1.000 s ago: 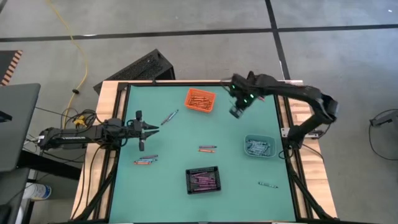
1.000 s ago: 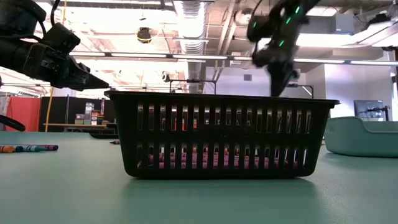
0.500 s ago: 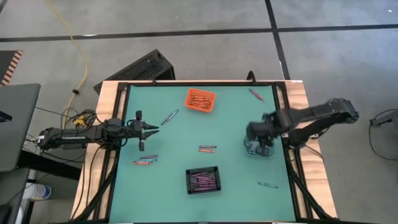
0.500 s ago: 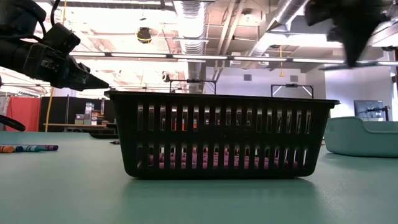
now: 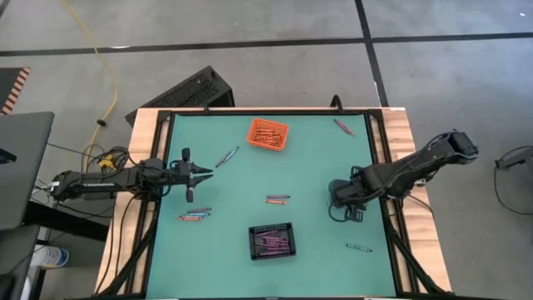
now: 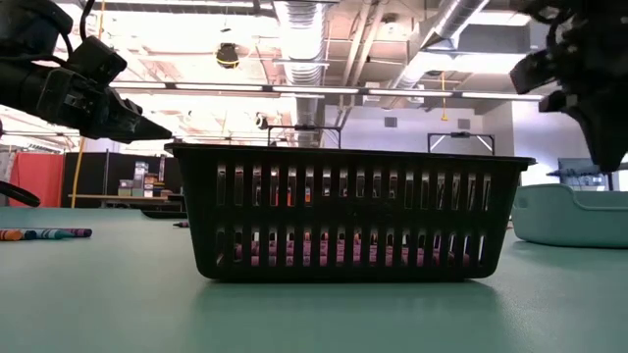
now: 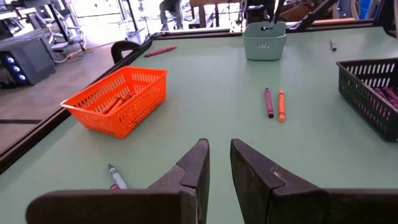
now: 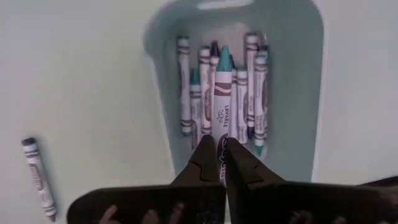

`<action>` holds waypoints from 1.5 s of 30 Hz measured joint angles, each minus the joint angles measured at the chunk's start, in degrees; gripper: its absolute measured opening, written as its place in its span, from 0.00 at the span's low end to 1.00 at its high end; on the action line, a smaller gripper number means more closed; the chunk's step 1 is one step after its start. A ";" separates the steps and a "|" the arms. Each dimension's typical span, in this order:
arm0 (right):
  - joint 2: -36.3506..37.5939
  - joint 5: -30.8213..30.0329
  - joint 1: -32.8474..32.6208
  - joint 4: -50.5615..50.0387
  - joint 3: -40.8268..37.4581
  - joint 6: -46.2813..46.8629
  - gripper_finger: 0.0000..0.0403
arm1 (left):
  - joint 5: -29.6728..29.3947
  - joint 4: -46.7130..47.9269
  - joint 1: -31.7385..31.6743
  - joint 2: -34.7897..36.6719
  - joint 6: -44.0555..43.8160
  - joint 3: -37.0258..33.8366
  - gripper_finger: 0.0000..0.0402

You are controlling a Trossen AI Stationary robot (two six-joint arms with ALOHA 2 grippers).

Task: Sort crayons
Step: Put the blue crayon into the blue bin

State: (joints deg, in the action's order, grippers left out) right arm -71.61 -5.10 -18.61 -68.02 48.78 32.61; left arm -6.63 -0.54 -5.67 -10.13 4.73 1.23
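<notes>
My right gripper (image 5: 345,202) hangs over the teal bin (image 8: 298,93) at the table's right and is shut on a teal crayon (image 8: 222,102). Several blue and grey crayons (image 8: 193,93) lie in that bin. My left gripper (image 5: 202,172) waits at the table's left, empty, its fingers (image 7: 198,167) a narrow gap apart. Loose crayons lie flat on the mat: two near the left gripper (image 5: 226,157), a pair at the middle (image 5: 278,199), some at the near left (image 5: 194,215), one at the near right (image 5: 359,247) and one at the far right (image 5: 343,127). My right gripper pinches the teal crayon's wrapped back end (image 8: 221,144) between its two fingers. The fingers come from above, pointing down. The crayon lies along them and sticks out past their tips, its point (image 8: 224,51) toward the bin's floor.
An orange bin (image 5: 268,134) with orange crayons stands at the far middle. A black slotted bin (image 5: 271,241) with purple crayons stands at the near middle and fills the low view (image 6: 348,211). The open mat lies between the bins.
My right gripper has swung from beside the orange bin toward the table's near right and now hangs over the teal bin. The far-right crayon, covered by the arm before, now shows.
</notes>
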 joint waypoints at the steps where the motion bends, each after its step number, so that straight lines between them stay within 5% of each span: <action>1: 0.00 0.02 0.34 -0.12 -0.46 -0.03 0.02 | 0.00 0.00 0.02 0.01 0.00 0.00 0.13; 17: 0.00 -0.70 0.72 -0.90 -1.23 -0.05 0.25 | 0.00 0.00 0.01 0.00 -0.01 0.00 0.13; 25: 0.00 8.97 -0.80 -0.44 1.75 1.92 0.27 | 0.00 0.00 0.01 0.00 0.00 0.00 0.13; 45: -0.22 9.78 -28.27 19.27 -0.91 27.28 0.26 | -0.02 0.00 0.00 0.00 0.00 0.00 0.13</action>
State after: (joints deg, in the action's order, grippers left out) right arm -71.84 4.67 -46.88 -48.75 47.87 59.89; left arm -6.66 -0.54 -5.67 -10.13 4.73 1.23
